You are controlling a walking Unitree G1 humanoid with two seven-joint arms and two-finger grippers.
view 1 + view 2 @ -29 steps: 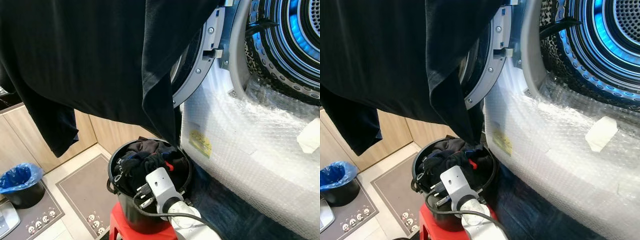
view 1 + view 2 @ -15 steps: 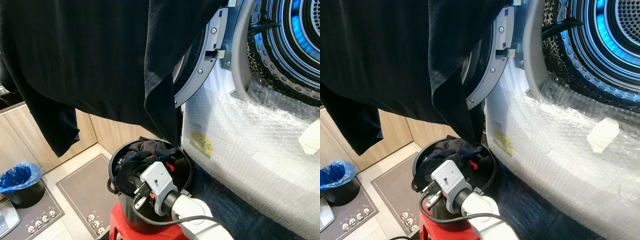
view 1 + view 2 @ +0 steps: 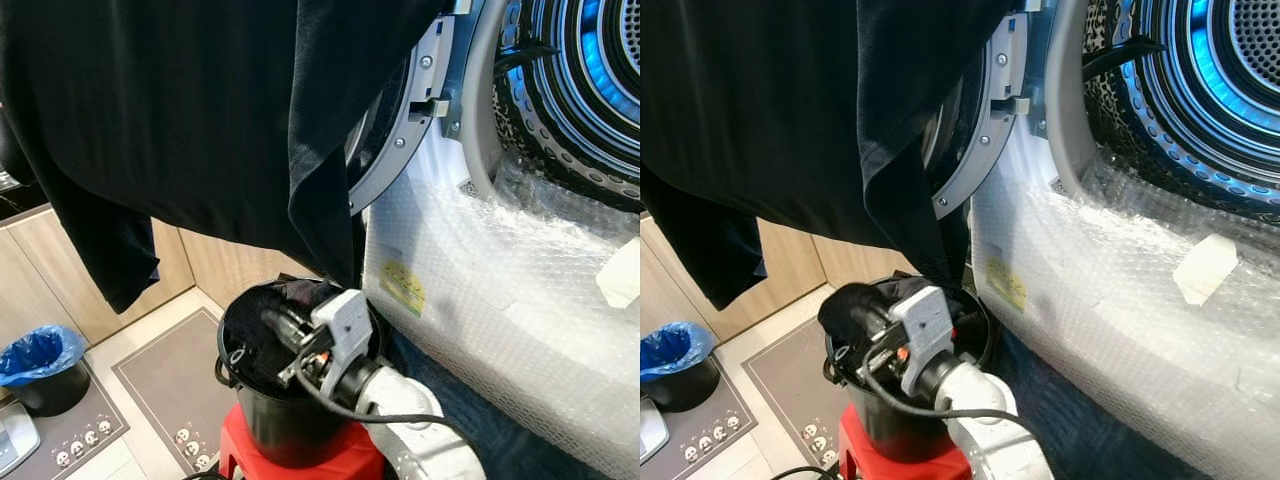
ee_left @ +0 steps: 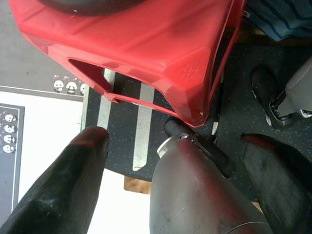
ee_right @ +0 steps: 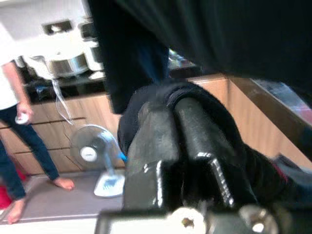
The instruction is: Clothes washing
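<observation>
1. Left eye view: the right gripper (image 3: 285, 330) sits over the black bucket (image 3: 262, 440), which stands on a red stool (image 3: 300, 462) just beside the washing machine (image 3: 500, 310).
2. Its two black fingers (image 5: 195, 126) are pressed together around a bunch of dark clothes (image 5: 161, 97); in the right wrist view the cloth wraps over the fingertips, so I judge the grip firm.
3. More dark laundry lies in the bucket beneath the gripper, with a bit of red showing at its edge.
4. A large black garment (image 3: 200, 120) hangs across the upper scene, draped in front of the open washer door (image 3: 400, 140).
5. The drum (image 3: 590, 90), lit blue inside, stands open to the right and higher than the bucket; the machine's front is covered in bubble wrap.
6. The left gripper (image 4: 170, 161) hangs idle low by the stool, its fingers spread apart and holding nothing.
7. A person stands far off by the kitchen cabinets in the right wrist view.
8. Step in hand, as I judge it: picking a load from the bucket.
9. The next move calls for lifting the bunch free, keeping it from snagging the hanging garment, and carrying it up and right into the drum.
</observation>
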